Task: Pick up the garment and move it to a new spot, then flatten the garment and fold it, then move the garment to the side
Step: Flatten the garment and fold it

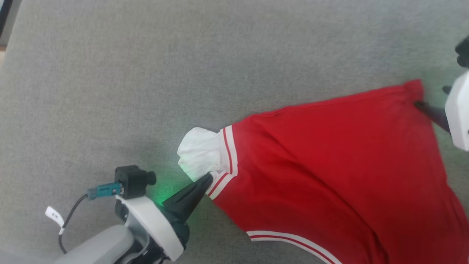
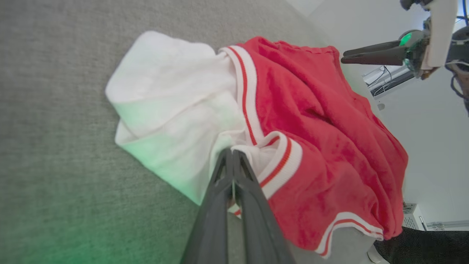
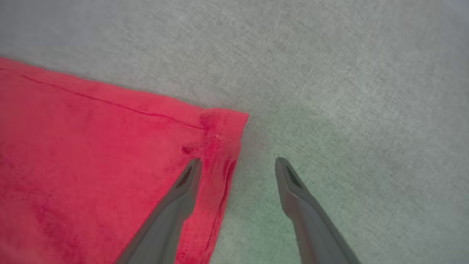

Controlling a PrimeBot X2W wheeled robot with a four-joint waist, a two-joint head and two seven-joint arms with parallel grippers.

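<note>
The red garment (image 1: 329,157) lies spread on a grey fabric surface, with white striped trim along its edges and a bunched white panel (image 1: 198,154) at its left end. My left gripper (image 1: 210,176) is shut on the garment where the white trim meets the white panel (image 2: 231,151). My right gripper (image 3: 239,160) is open at the garment's far right corner (image 3: 223,124). One of its fingers lies over the red fabric and the other over bare grey surface. The head view shows this gripper (image 1: 431,97) at the right edge.
The grey fabric surface (image 1: 183,55) stretches wide above and left of the garment. Its edge (image 2: 351,80) drops off behind the garment in the left wrist view, with a pale wall and cables beyond. A cable with a white tag (image 1: 55,216) hangs by my left wrist.
</note>
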